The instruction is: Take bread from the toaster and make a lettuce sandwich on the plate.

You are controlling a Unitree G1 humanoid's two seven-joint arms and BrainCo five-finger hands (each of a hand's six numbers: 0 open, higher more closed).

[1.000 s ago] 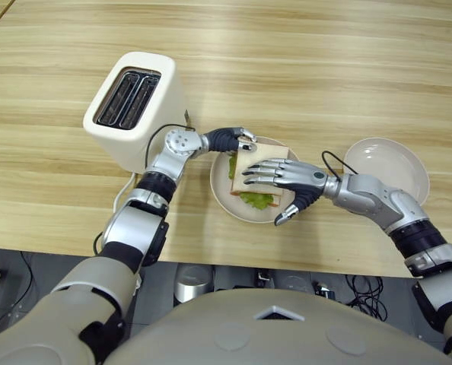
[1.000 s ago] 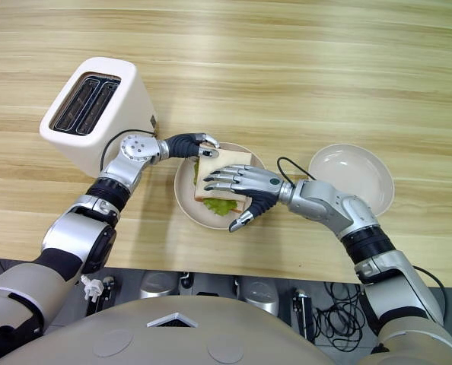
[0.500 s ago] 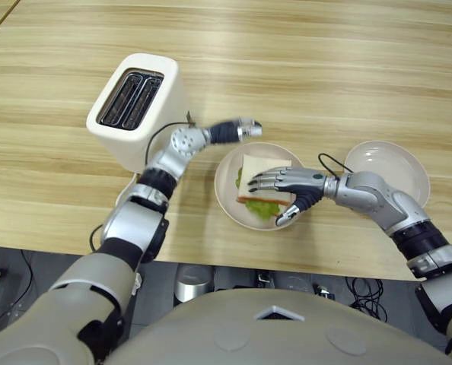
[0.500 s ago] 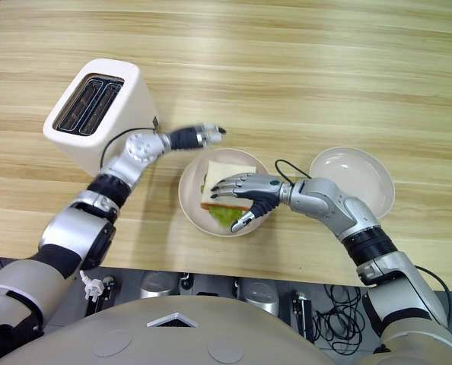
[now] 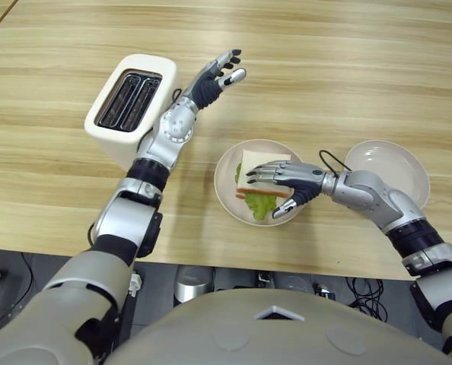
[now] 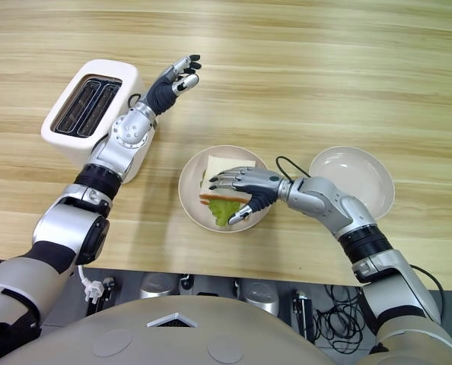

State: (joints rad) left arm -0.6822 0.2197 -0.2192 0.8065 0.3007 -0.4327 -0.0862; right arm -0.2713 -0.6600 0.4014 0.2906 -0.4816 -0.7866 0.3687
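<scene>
The toaster (image 5: 131,103) is standing far left on the tabletop (image 5: 348,68); the left hand (image 5: 211,80) is hovering beside it, fingers (image 5: 230,58) apart, empty. The right hand (image 5: 291,179) is resting, fingers spread, atop the lettuce sandwich (image 5: 256,161) on the plate (image 5: 224,194)

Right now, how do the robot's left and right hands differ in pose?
The left hand is up beside the toaster, fingers spread, touching nothing; the right hand lies low over the plate. The left hand's fingers point away from the robot; the right hand's lie flat on the sandwich, pointing toward the robot's left. Both are open and grasp nothing.
</scene>
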